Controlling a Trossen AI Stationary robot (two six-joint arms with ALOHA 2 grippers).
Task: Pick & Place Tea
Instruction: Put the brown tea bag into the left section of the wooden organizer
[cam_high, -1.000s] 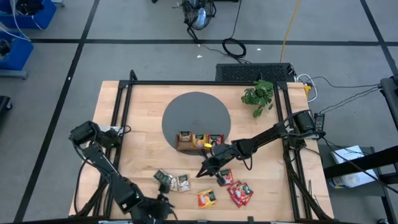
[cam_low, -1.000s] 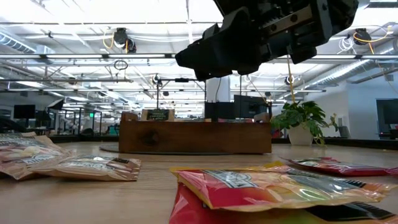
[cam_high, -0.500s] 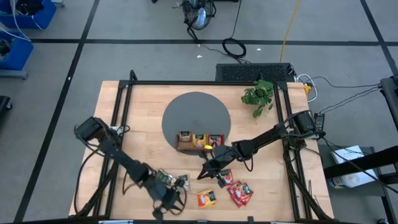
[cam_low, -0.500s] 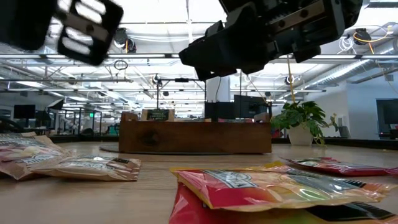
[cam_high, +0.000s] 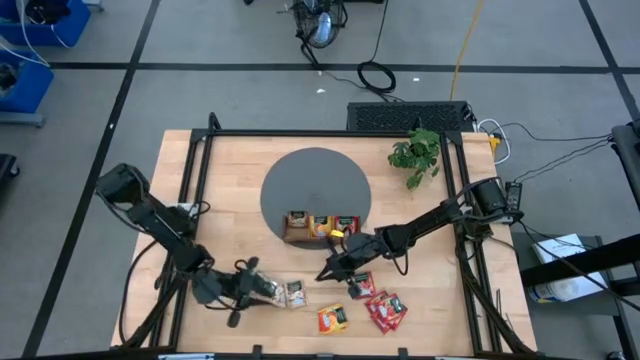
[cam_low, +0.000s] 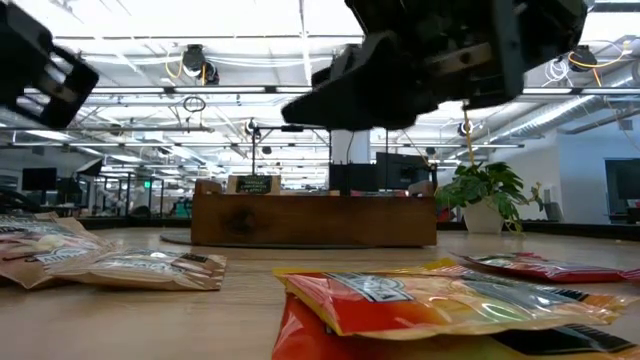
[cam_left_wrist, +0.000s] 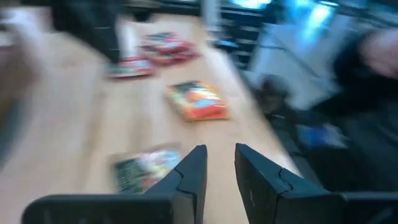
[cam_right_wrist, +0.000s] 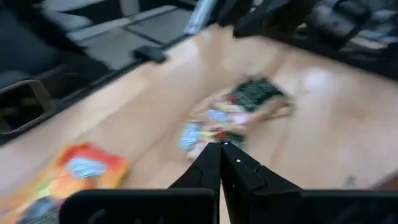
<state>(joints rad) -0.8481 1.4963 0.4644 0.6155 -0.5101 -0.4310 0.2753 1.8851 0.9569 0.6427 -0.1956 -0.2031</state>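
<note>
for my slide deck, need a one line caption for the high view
Both arms over a wooden table: left gripper open by green sachets, right gripper shut near the tray.

Brown wooden three-compartment tray (cam_high: 320, 228) sits on front edge of round grey mat (cam_high: 315, 190). Potted plant (cam_high: 415, 153) right of mat. Flat tea-bag sachets (cam_high: 335, 318) lie scattered on wooden table (cam_high: 230, 180) before tray.
</note>
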